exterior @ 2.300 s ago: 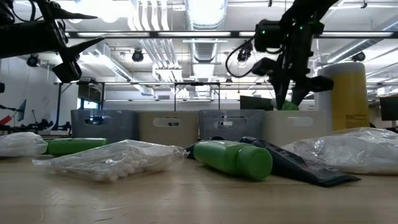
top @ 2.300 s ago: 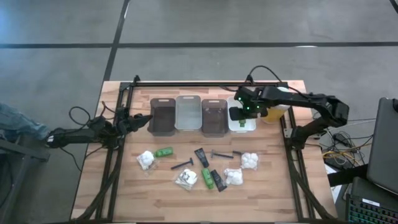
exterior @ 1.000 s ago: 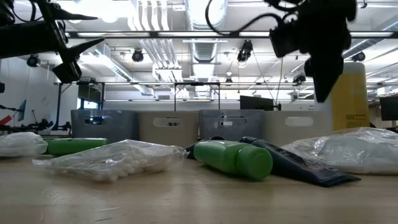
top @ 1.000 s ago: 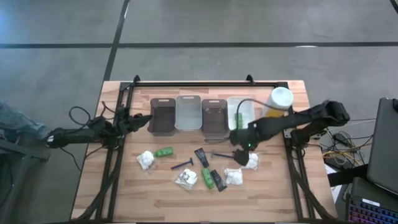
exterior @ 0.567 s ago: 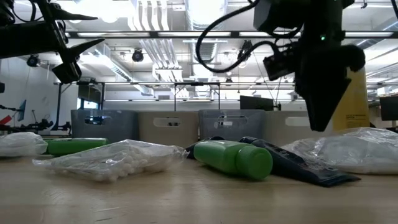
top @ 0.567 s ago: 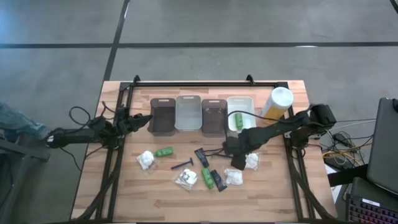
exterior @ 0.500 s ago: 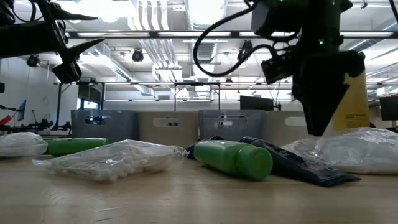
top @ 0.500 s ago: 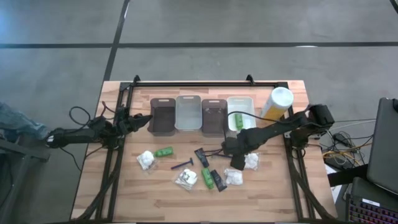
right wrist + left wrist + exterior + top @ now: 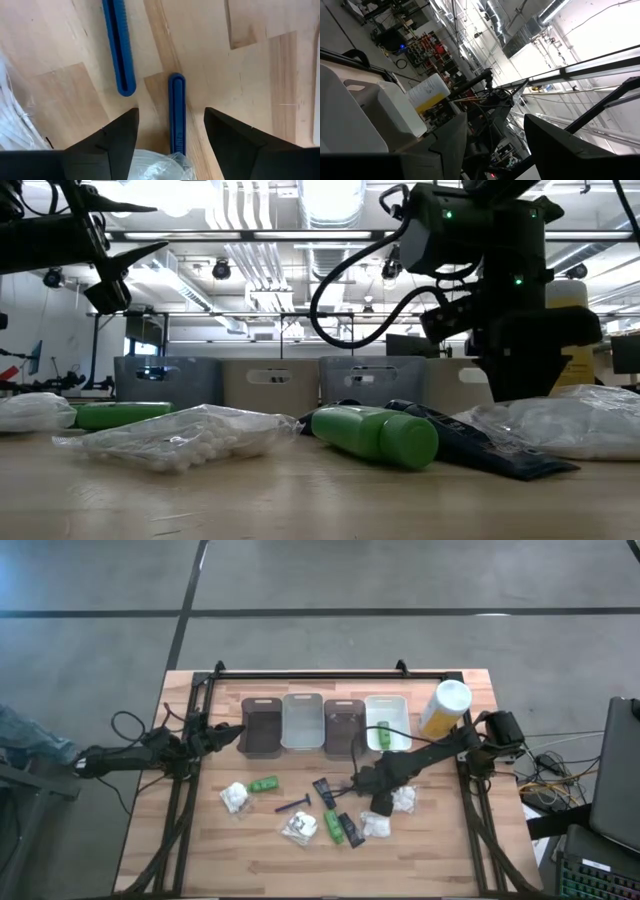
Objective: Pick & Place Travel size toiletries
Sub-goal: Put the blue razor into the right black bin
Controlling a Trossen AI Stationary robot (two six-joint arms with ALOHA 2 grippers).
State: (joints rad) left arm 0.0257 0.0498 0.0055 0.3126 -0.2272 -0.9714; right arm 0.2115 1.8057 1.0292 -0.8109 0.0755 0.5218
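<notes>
Two blue razor handles [image 9: 120, 45] [image 9: 176, 115] lie flat on the wood. My right gripper [image 9: 172, 145] [image 9: 376, 792] points down, open, with one finger on each side of the nearer handle and touching nothing. A white packet [image 9: 155, 167] lies just below the fingers. Also on the table are green bottles [image 9: 264, 783] [image 9: 332, 827], black tubes [image 9: 323, 790] [image 9: 349, 829], a third razor [image 9: 293, 805] and more packets [image 9: 234, 797] [image 9: 299, 829] [image 9: 402, 798]. My left gripper [image 9: 495, 145] [image 9: 225, 735] stands open at the left, tilted up toward the room.
Several bins [image 9: 262, 726] [image 9: 303, 721] [image 9: 344, 727] [image 9: 387, 715] stand in a row at the far side; the white one holds a green bottle [image 9: 384, 733]. A tall yellow bottle [image 9: 447, 705] stands to their right. Black frame rails [image 9: 185, 810] run along the table's sides.
My right gripper has come down toward the table over the razors, moving toward the near edge and rolling about its own axis. In the low view it has sunk from well above the packets to just behind them. The toiletries have stayed where they were.
</notes>
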